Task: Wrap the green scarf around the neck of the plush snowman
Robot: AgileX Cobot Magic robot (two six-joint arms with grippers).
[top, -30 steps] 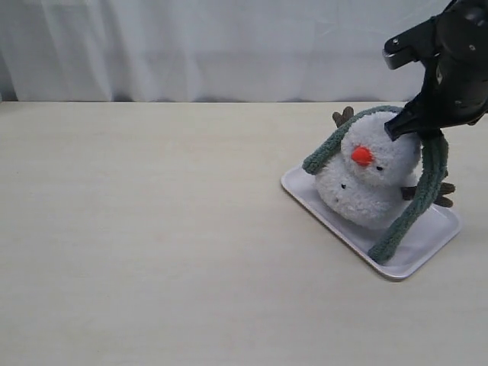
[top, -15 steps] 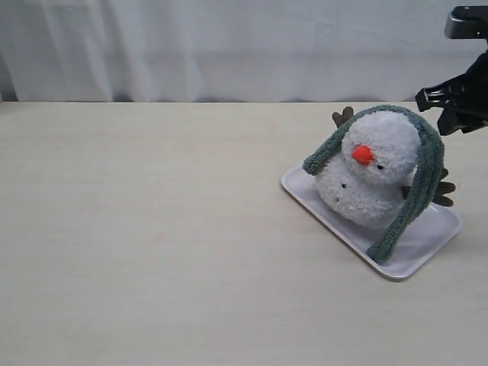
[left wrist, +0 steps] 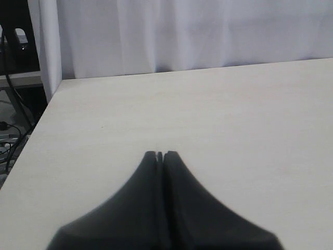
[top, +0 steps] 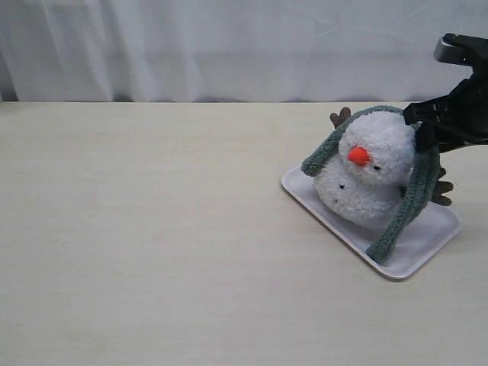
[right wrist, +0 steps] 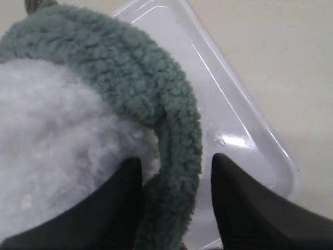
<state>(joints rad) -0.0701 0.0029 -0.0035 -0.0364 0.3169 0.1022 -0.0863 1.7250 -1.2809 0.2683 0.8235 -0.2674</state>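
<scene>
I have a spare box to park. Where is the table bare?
Bare: all the table left of the white tray, and the strip on its camera side. Crowded: the tray itself, with plush snowman, green scarf, and right gripper over it.

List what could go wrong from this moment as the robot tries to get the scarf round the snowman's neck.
1. The green scarf lies over the top of the plush snowman's head, not round its neck. A tug from the right gripper, whose open jaws straddle one hanging side, may drag it off.
2. The snowman leans on the white tray and nothing steadies it, since the left gripper is shut over the table. A pull could topple it.
</scene>
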